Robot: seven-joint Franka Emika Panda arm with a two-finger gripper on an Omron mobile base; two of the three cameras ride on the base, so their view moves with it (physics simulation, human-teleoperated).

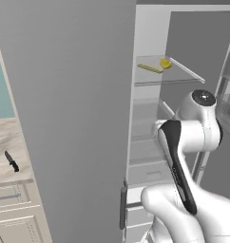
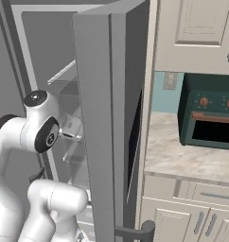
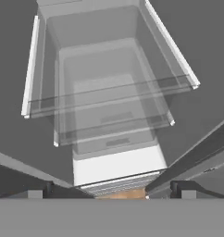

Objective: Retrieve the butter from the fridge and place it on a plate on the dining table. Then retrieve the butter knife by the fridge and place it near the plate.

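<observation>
The fridge (image 1: 74,95) stands open, and my arm (image 1: 183,142) reaches into it. On an upper glass shelf (image 1: 183,76) lies the butter (image 1: 149,68), a thin yellow-olive stick, with a rounder bright yellow wedge (image 1: 166,62) just behind it. My gripper (image 3: 111,192) is open with nothing between its fingers. It looks down on the lower glass shelves (image 3: 109,95) and a white drawer (image 3: 116,166), well below the butter's shelf. The butter knife (image 1: 11,161) lies on the marble counter left of the fridge. The plate and the dining table are out of view.
An open grey fridge door (image 2: 97,118) stands close to the arm's right, its handle (image 2: 135,231) low down. Beyond it, a dark green oven (image 2: 208,118) sits on a marble counter (image 2: 182,158) above cream cabinets. The other door's handle (image 1: 122,209) is near my arm's base.
</observation>
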